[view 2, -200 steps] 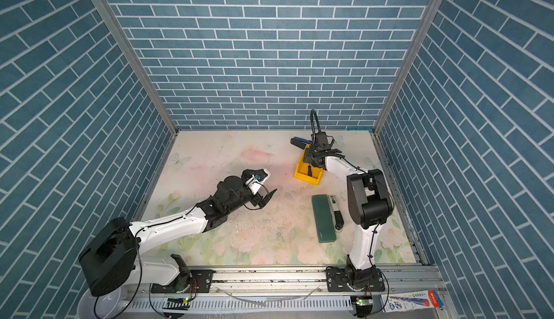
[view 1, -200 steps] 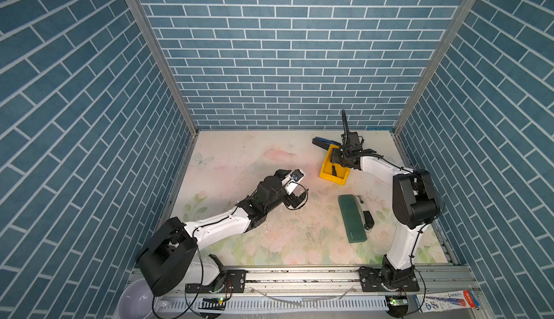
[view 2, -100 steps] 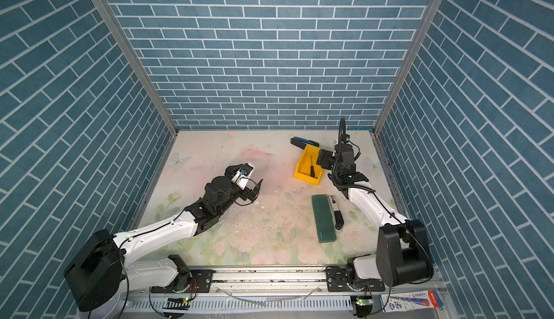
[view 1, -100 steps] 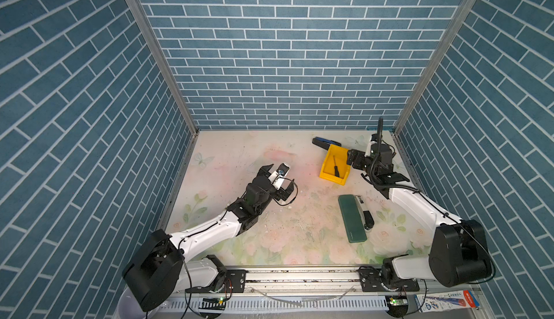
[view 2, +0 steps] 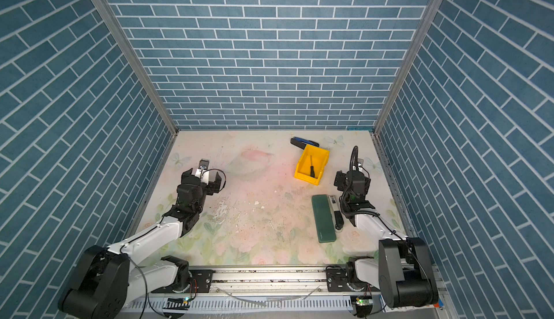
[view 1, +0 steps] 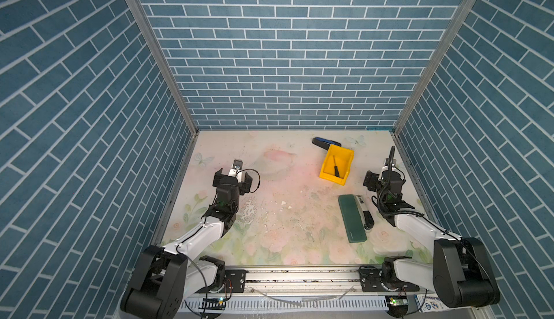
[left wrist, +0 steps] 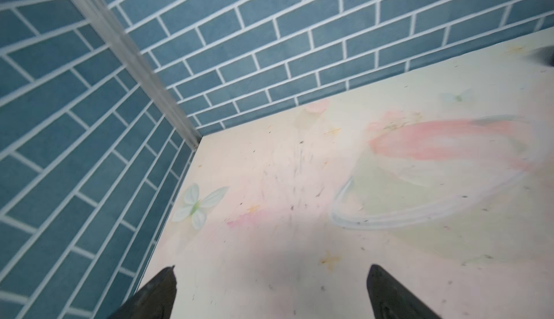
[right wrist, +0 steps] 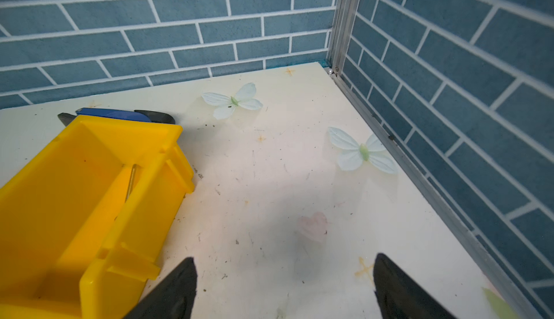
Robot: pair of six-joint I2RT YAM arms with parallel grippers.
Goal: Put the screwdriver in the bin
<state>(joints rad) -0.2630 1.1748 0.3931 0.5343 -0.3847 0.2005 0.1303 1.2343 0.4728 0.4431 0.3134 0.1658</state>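
One screwdriver (view 1: pixel 335 167) lies inside one bin (view 1: pixel 331 180), perhaps flat.

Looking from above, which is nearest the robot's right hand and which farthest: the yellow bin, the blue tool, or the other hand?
1. Bin, just to the left of the right hand.
2. Blue tool, beyond the bin.
3. Left hand, far off on the opposite side.

left fingers (left wrist: pixel 156 298) spread wide, right fingers (right wrist: pixel 177 292) spread wide, both empty
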